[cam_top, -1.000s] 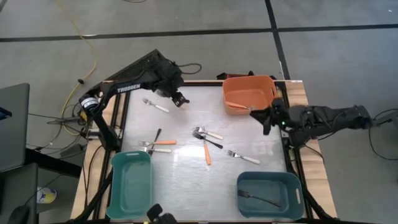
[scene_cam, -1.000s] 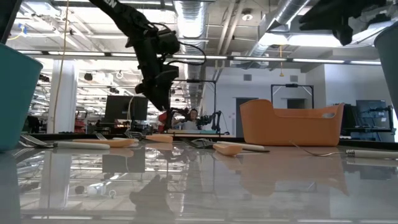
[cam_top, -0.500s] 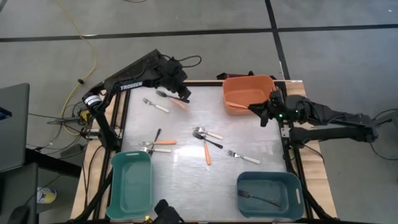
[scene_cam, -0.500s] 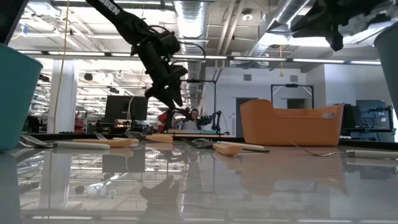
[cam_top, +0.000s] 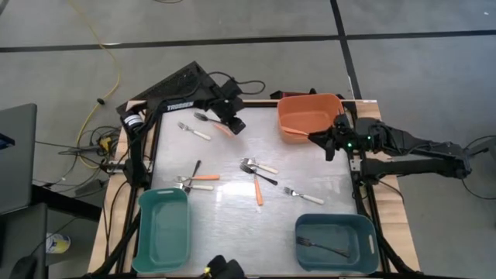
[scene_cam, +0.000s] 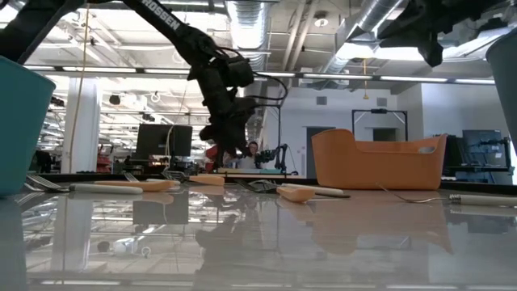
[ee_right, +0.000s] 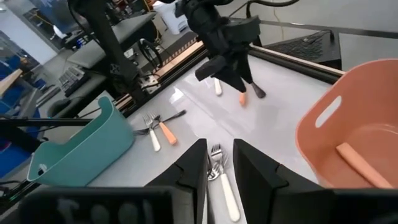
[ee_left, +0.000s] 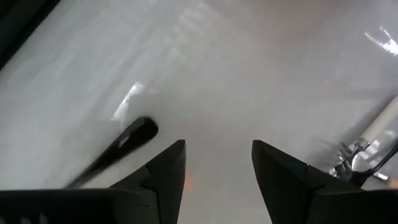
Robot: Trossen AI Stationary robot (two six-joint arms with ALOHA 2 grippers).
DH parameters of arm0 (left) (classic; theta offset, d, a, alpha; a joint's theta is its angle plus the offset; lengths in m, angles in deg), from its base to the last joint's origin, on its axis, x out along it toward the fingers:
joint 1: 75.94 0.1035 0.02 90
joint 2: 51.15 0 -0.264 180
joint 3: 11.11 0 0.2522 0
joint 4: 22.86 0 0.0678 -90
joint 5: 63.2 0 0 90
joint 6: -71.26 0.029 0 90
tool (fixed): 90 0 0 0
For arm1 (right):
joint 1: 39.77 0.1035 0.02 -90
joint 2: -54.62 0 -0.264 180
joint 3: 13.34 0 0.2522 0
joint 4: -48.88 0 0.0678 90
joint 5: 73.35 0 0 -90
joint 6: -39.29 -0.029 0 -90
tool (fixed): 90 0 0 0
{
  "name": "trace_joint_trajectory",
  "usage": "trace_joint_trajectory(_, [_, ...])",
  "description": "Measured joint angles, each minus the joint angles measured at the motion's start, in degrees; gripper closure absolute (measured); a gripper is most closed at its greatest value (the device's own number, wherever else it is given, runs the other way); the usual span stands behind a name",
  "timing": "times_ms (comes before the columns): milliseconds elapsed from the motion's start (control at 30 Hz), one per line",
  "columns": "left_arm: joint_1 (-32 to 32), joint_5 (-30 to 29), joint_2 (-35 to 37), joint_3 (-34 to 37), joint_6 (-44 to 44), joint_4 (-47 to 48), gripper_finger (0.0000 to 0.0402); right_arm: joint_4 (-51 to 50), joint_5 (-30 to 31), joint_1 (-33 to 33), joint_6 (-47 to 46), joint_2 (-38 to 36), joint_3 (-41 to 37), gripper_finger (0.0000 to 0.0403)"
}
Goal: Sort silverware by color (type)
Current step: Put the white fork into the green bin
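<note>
left end effector [cam_top: 235, 124]: spread, empty, over bench [cam_top: 232, 225] far edge
target: orange-handled spoon [cam_top: 215, 124] just beside it, lying diagonal
right end effector [cam_top: 332, 144]: fingers apart, waits beside orange bin [cam_top: 311, 116]

Left gripper [cam_top: 233, 124] low over table's [cam_top: 225, 225] far-left part, just beside orange-handled utensil [cam_top: 220, 127] and white-handled fork [cam_top: 194, 131]. Right gripper [cam_top: 328, 143] at orange bin's [cam_top: 311, 103] near right corner. More silverware [cam_top: 258, 177] scattered mid-table. Green bin [cam_top: 162, 230] near left; blue bin [cam_top: 335, 243] near right holds black-handled fork [cam_top: 322, 246]
</note>
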Motion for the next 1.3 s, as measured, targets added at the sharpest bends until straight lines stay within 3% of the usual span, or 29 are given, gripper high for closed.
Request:
trace_joint_trajectory(233, [-2.1,-0.3,0.0,-0.9,16.7,2.8,0.0233,-0.3,0.0,0.0,0.1,0.0,0.0,0.0302])
trace_joint_trajectory(500, [-3.3,-10.8,0.0,-3.0,40.1,12.1,0.0233,-0.4,-0.7,0.0,3.0,0.0,0.0,0.0302])
trace_joint_trajectory(633, [-4.6,-14.2,-1.0,-3.0,47.4,14.5,0.0233,-0.4,-1.0,0.0,4.9,0.0,0.0,0.0302])
trace_joint_trajectory(900, [-7.0,-21.4,-3.6,-2.9,48.0,12.9,0.0233,-0.2,-5.4,0.0,6.5,0.0,0.0,0.0302])
trace_joint_trajectory(1067, [-9.0,-19.1,-3.6,-2.9,48.5,10.7,0.0233,-0.2,-8.2,0.0,7.1,0.0,0.0,0.0302])
trace_joint_trajectory(1300, [-13.0,-10.1,-3.6,-2.9,47.5,5.5,0.0233,-0.2,-8.9,0.0,8.1,0.0,0.0,0.0302])
